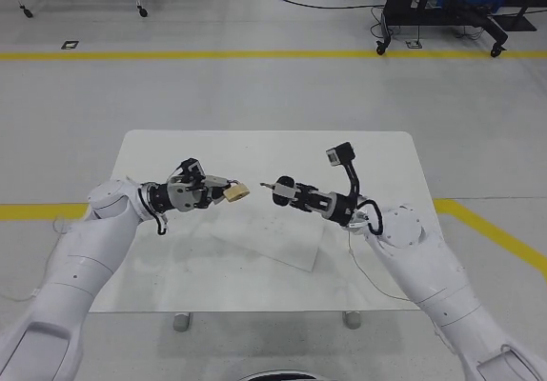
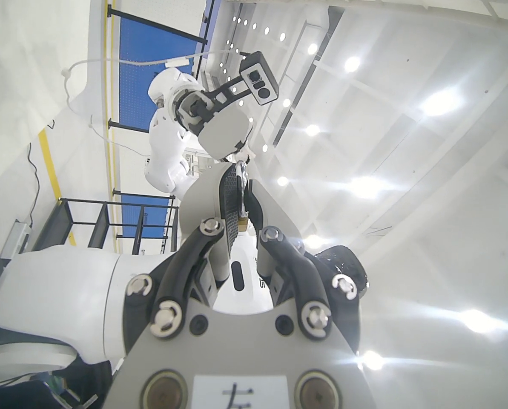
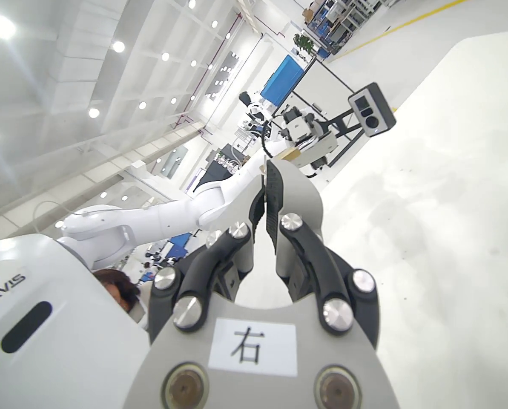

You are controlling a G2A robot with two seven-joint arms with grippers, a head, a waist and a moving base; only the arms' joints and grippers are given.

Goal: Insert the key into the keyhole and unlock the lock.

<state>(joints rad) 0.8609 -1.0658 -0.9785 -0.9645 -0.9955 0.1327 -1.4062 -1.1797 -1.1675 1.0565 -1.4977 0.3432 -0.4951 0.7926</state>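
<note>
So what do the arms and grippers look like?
Left arm and right arm: glossy white shells, dark wrist joints. Left gripper and right gripper: grey bodies, black linkages, silver bolts, ribbed black pads, white label. Right wrist camera: black bracket.

Left gripper (image 1: pixel 224 189); right gripper (image 1: pixel 279 189); both clenched

The right gripper (image 3: pixel 265 185) has its two fingers pressed together on the key (image 3: pixel 264 170), a thin metal piece seen from its edge, which stands out past the fingertips. Farther off, the left gripper (image 3: pixel 297 149) holds the tan lock (image 3: pixel 291 154) above the white table (image 3: pixel 428 223). The key's tip is near the lock; they are not touching.
</note>
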